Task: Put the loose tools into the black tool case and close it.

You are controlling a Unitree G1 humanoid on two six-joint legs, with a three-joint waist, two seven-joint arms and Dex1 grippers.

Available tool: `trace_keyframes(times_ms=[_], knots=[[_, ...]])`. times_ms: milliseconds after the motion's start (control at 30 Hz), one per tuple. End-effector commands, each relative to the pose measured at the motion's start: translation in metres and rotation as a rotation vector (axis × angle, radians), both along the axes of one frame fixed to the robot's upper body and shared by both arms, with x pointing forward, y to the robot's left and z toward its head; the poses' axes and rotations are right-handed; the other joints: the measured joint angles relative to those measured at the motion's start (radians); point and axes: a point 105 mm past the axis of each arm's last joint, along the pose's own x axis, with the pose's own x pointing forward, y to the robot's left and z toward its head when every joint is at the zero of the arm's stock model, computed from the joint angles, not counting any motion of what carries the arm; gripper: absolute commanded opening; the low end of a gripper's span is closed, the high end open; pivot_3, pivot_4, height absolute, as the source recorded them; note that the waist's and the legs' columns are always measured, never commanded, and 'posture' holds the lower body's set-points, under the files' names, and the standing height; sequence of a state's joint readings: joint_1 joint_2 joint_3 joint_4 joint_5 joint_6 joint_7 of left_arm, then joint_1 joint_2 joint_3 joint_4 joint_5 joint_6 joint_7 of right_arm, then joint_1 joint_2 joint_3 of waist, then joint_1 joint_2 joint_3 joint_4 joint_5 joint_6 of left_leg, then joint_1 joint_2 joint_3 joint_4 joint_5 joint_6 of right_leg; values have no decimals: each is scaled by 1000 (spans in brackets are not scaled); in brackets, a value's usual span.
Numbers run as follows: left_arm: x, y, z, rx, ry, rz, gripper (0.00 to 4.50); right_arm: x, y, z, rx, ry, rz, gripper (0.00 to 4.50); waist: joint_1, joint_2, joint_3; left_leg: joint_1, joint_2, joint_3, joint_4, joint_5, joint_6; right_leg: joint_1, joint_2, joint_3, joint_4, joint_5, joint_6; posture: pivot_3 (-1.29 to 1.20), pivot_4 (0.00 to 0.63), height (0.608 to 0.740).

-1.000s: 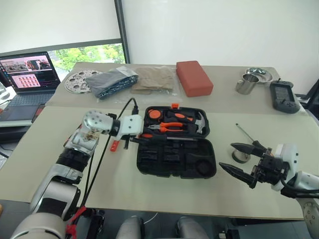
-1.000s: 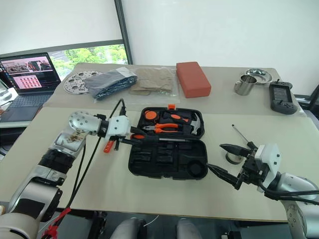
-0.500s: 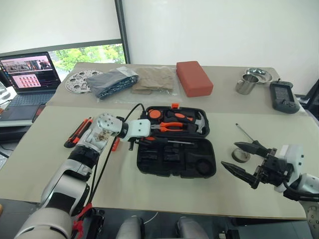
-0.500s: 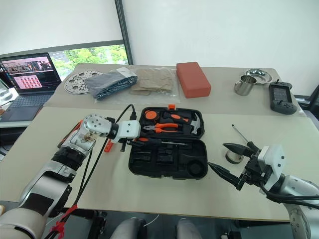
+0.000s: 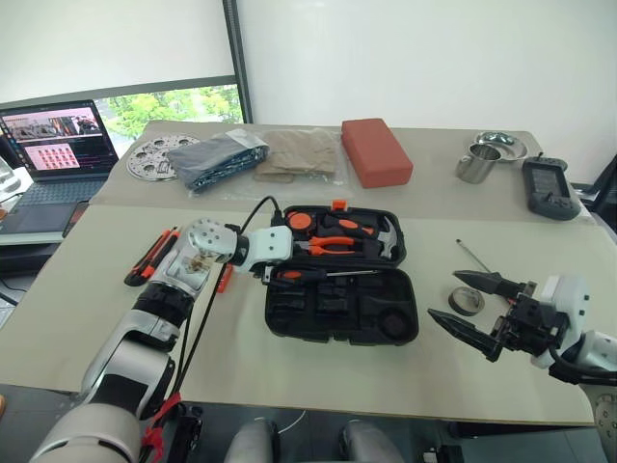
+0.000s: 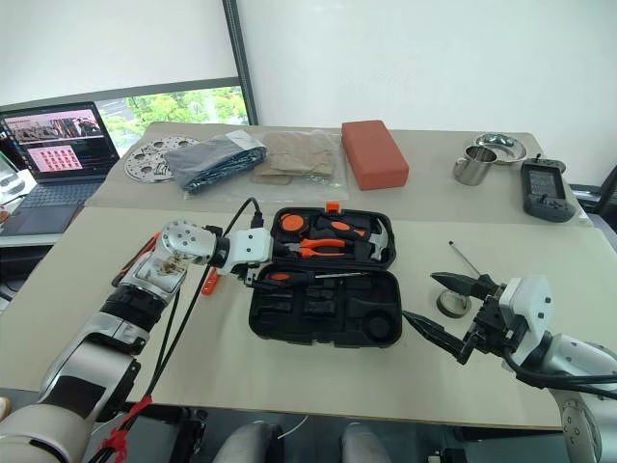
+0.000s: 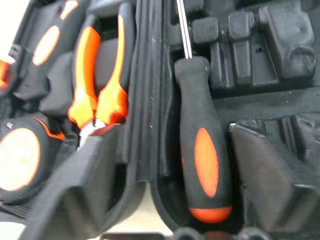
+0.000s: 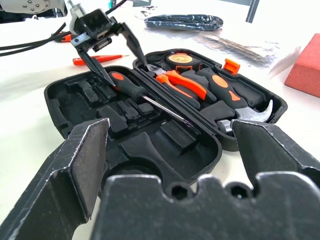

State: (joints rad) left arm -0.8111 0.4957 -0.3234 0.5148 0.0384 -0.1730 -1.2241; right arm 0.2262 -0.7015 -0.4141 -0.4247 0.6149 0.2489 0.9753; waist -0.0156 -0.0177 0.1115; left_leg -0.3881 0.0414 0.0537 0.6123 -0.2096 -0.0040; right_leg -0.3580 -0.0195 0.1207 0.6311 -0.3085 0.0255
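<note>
The black tool case [image 5: 333, 311] lies open in the middle of the table. An orange-and-black screwdriver [image 7: 202, 150] rests in its front half, along the hinge. My left gripper [image 5: 273, 275] is open, its fingers [image 8: 102, 70] straddling that handle without gripping it. On the table left of the case lie the utility knife [image 5: 149, 257] and a small orange screwdriver [image 5: 224, 280]. At the right, my right gripper [image 5: 448, 296] hangs open with nothing in it, next to the dark tape roll [image 5: 467, 300]. A thin screwdriver shaft [image 5: 472, 257] lies just behind it.
Pliers [image 5: 333, 246] and a hammer [image 5: 388, 236] sit in the case's lid. A red-brown block [image 5: 375, 150], bags [image 5: 217, 157], a metal cup [image 5: 476, 162] and a black device [image 5: 549, 188] line the back. A laptop [image 5: 53, 145] stands at the far left.
My left gripper carried the screwdriver over the case's left end and has now opened, leaving it lying in the front half. The right gripper stayed where it was.
</note>
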Motion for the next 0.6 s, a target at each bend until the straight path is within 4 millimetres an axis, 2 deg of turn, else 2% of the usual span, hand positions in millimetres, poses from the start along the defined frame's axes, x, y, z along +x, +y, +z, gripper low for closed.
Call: trace_keyframes(times_ms=[33, 200, 300, 533, 600], knots=[[2, -5, 47, -111, -117, -20, 3803, -3, -2, 14, 0, -48, -2, 4500, 0, 0, 0, 0, 0, 0, 0, 0, 0, 0, 0, 0, 0, 0, 0, 0, 150, 740], [-1, -22, 77, -326, -73, -33, 3803, -5, -2, 13, 2, -45, -5, 4500, 1, 0, 0, 0, 0, 0, 0, 0, 0, 0, 0, 0, 0, 0, 0, 0, 150, 740], [-6, -36, 66, -396, -3, -61, 3097, -4, -1, 13, 6, -44, -6, 4500, 1, 0, 0, 0, -1, -1, 1, 0, 0, 2, 0, 0, 0, 0, 1, 0, 150, 740], [-7, -49, 30, -374, 103, -59, 492, -7, -2, 14, 7, -43, -15, 4500, -3, -1, 1, 1, -2, -3, 1, 0, 0, 2, 0, 1, 1, 0, 1, 0, 150, 740], [-4, -49, 19, -359, 124, -42, 64, -8, -3, 14, 7, -42, -19, 4500, -2, -2, 1, 0, -3, -4, 1, 0, 0, 2, 0, 0, 0, -1, 1, 0, 150, 740]])
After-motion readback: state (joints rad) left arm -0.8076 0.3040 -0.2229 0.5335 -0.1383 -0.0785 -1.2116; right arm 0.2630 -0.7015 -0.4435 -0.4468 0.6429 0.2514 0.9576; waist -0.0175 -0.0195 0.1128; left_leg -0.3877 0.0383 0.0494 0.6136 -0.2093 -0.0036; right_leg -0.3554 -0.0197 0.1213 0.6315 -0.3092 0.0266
